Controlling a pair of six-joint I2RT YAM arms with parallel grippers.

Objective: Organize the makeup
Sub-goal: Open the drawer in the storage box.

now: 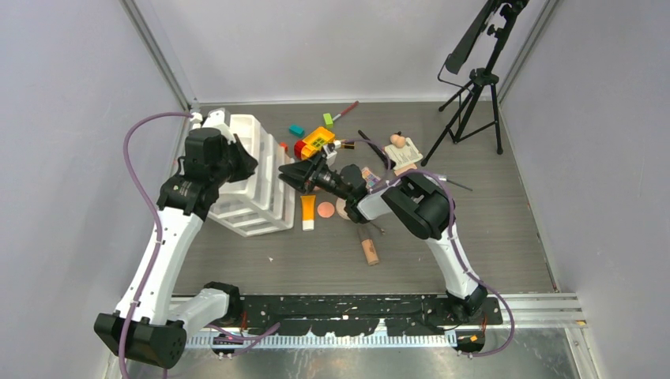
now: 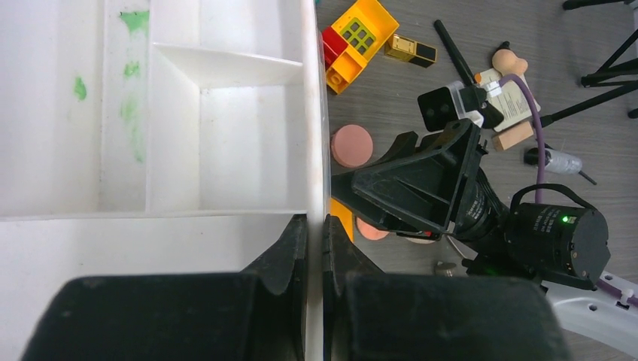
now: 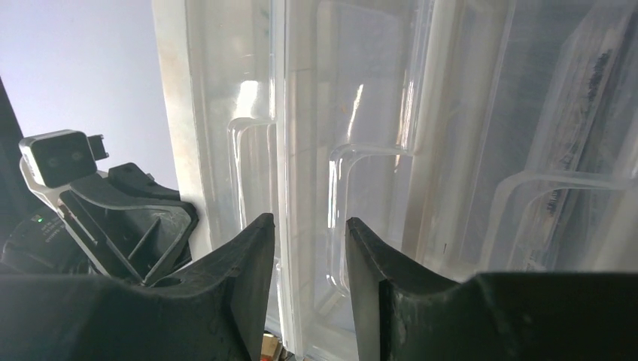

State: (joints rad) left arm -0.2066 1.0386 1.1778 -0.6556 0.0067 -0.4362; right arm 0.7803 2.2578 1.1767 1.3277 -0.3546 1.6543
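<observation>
A white compartmented organizer [image 1: 251,193] stands tilted at the left. My left gripper [image 2: 315,239] is shut on its side wall [image 2: 317,135]. My right gripper [image 3: 310,226] is open, its fingers astride the organizer's clear rim [image 3: 290,150], with a gap on the right finger's side. On the table beside it lie makeup pieces: an orange tube with a white cap [image 1: 307,212], a pink compact [image 1: 325,210], a beige tube [image 1: 368,246], a gold-black lipstick [image 2: 410,50] and a red pencil [image 1: 344,112]. The right arm covers other pieces.
A yellow-and-red toy brick [image 1: 314,143] and small teal and green blocks [image 1: 296,129] lie to the right of the organizer. A card with a wooden figure [image 1: 400,148] sits at the back. A black tripod [image 1: 478,87] stands at the back right.
</observation>
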